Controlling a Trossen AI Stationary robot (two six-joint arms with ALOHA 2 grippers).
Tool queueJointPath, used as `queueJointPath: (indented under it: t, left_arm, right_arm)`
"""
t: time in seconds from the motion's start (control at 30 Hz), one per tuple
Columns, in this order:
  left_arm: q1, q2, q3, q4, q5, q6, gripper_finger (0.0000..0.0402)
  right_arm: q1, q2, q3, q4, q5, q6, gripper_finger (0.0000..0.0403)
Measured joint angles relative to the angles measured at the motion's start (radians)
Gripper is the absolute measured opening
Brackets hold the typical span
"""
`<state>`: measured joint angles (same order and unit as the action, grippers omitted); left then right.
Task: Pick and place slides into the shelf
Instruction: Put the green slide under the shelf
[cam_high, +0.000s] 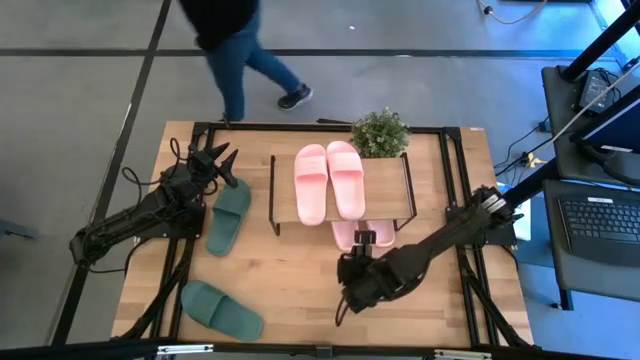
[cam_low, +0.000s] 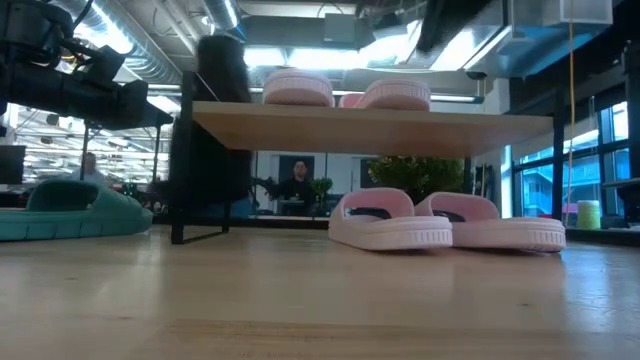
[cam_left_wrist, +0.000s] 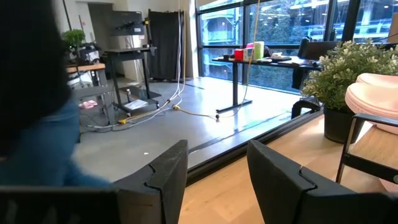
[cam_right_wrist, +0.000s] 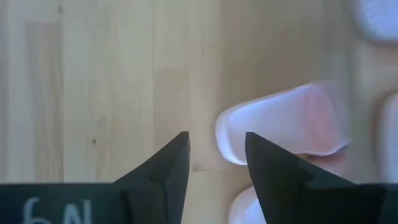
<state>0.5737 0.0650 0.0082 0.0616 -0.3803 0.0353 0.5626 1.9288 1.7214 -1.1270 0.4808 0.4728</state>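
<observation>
**Left claw nearest the remaining green slides**

The left claw (cam_high: 222, 160) is hovering with its two dark fingers spread apart, holding nothing, aimed past the far edge of the wooden surface (cam_high: 300, 280). Just beside it, toward the surface's near edge, a dark green soft slide sandal (cam_high: 229, 214) is lying with its long axis running away from the fingertips, slightly slanted. A second dark green sandal (cam_high: 222, 309) is sitting well apart, further along that same side.

The right claw (cam_high: 352, 272) is hanging over bare wood, fingers partly apart and empty; a light pink sandal pair (cam_low: 445, 222) is resting just ahead of its tips, under the low light-wood shelf (cam_high: 388, 200). Another pink pair (cam_high: 328, 178) is lying on the shelf's top board.

Judgement: the green sandals fall to the left arm, which would need to tip downward and turn back toward the nearer one.
</observation>
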Motion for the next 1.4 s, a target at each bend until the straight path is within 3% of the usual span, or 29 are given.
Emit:
queueJointPath:
  t: [0.23,0.4,0.53,0.67,0.8,0.9,1.13,1.4]
  left_arm:
    - [0.000,0.000,0.000,0.000,0.000,-0.001,0.0159]
    - [0.000,0.000,0.000,0.000,0.000,-0.001,0.0159]
    - [0.000,0.000,0.000,0.000,0.000,-0.001,0.0159]
    - [0.000,0.000,0.000,0.000,0.000,-0.004,0.0159]
    - [0.000,0.000,0.000,0.000,0.000,-0.004,0.0159]
    - [0.000,0.000,0.000,0.000,0.000,-0.006,0.0159]
    - [0.000,0.000,0.000,0.000,0.000,-0.006,0.0159]
    - [0.000,0.000,0.000,0.000,0.000,-0.006,0.0159]
  right_arm:
    - [-0.052,-0.164,-0.004,0.027,0.000,-0.130,0.0157]
    - [-0.095,-0.341,-0.090,0.115,-0.004,-0.238,0.0157]
    - [-0.148,-0.527,-0.241,0.257,-0.013,-0.316,0.0157]
    - [-0.245,-0.705,-0.453,0.528,-0.129,-0.455,0.0157]
    - [-0.355,-0.830,-0.659,0.789,-0.173,-0.630,0.0157]
    - [-0.430,-0.900,-0.772,0.883,-0.179,-0.735,0.0157]
    - [-0.574,-1.106,-0.944,0.900,-0.343,-0.641,0.0157]
    - [-0.617,-1.300,-1.059,0.952,-0.344,-0.610,0.0157]
